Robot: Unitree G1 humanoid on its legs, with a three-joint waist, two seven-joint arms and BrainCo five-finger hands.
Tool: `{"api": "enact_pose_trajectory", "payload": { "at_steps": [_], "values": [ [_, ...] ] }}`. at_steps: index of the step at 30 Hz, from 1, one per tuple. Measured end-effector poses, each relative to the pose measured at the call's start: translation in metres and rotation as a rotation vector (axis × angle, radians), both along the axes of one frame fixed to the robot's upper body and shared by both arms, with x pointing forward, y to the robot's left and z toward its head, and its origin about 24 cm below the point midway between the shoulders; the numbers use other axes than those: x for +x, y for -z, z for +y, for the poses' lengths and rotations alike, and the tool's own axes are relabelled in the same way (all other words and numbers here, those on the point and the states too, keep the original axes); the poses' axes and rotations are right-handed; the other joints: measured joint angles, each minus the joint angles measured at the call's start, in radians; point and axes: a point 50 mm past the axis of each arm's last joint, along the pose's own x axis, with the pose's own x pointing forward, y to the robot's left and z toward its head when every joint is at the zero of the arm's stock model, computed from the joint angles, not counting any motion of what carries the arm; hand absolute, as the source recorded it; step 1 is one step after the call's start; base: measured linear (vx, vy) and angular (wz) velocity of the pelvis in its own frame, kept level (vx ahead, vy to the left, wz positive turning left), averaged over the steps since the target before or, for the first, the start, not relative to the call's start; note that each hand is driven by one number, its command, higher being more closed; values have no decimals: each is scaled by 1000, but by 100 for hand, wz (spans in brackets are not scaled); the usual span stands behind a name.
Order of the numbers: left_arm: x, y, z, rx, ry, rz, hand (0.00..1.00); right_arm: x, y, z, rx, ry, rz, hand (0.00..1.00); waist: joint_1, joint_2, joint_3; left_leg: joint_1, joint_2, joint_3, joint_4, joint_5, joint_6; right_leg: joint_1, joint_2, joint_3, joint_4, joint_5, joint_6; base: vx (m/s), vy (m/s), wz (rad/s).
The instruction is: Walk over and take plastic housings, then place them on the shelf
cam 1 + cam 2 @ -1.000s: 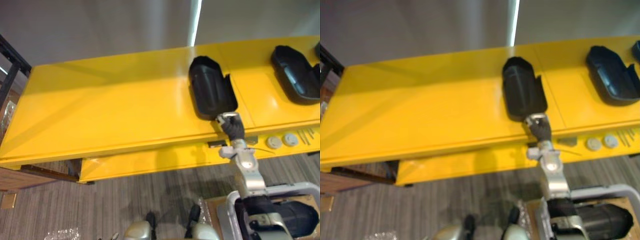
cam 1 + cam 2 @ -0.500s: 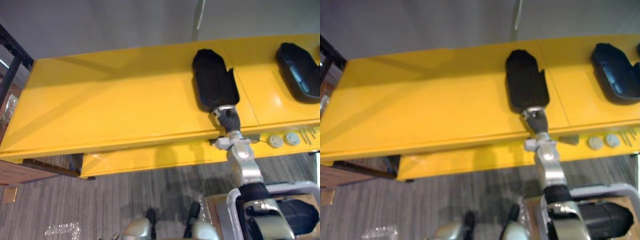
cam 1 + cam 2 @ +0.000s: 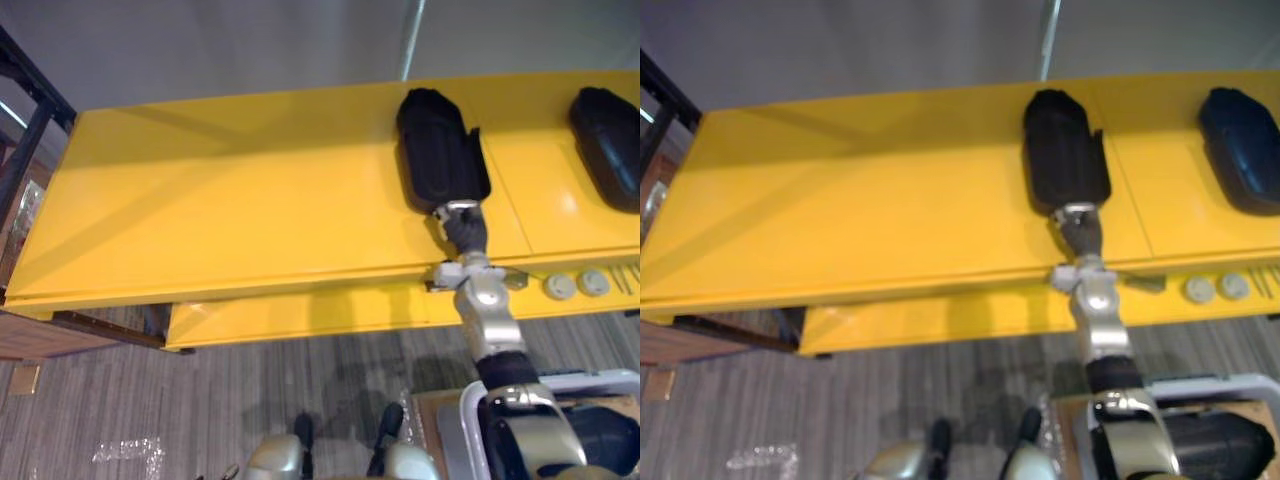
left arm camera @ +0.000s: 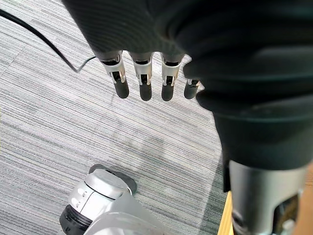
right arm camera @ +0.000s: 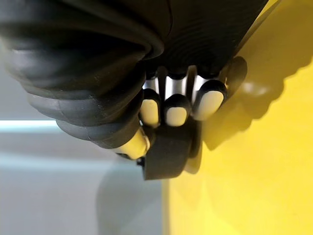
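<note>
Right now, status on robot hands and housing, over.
Right robot hand shut on near end of black housing, on yellow table. Left robot hand open, over floor. No obstruction.

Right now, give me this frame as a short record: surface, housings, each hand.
surface: yellow table
held housing: black, on the table, gripped at its near end
second housing: black, on the table farther right, untouched
right hand: curled round the held housing's near edge
left hand: fingers straight, over the carpet floor, holding nothing
</note>
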Motion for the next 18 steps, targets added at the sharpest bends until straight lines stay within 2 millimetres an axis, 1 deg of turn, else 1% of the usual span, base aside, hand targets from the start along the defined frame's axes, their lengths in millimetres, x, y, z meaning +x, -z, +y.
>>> {"api": "enact_pose_trajectory", "payload": {
  "at_steps": [8, 14, 16, 17, 18],
  "values": [
    [0, 0, 0, -1, 0, 1, 0, 3, -2, -1, 2, 9, 3, 100, 11, 3, 5, 2, 0, -10, 1, 1, 1, 9, -1, -15, 0, 0, 0, -13, 2, 4],
    [0, 0, 0, -6, 4, -4, 0, 4, -5, 0, 1, 1, -9, 100, 10, 4, 10, 3, 3, -7, -1, 0, 1, 8, 1, -11, 0, 0, 0, -5, 2, 0],
    [1, 0, 0, -4, 3, -6, 0, -6, -7, 3, -4, -19, -42, 100, 9, 2, 11, 3, 5, -4, -4, 0, 0, 6, 3, -7, 0, 0, 0, -2, 2, -2],
    [1, 0, 0, -3, 1, -8, 0, -19, -7, 6, -1, -46, -70, 100, 9, -1, 12, 3, 6, -1, -7, 0, 0, 2, 5, -2, 0, 0, 0, 0, 0, 0],
    [1, 0, 0, -3, 1, -8, 0, -19, -7, 6, -1, -46, -70, 100, 9, -1, 12, 3, 6, -1, -7, 0, 0, 2, 5, -2, 0, 0, 0, 8, 9, -11]
  ]
}}
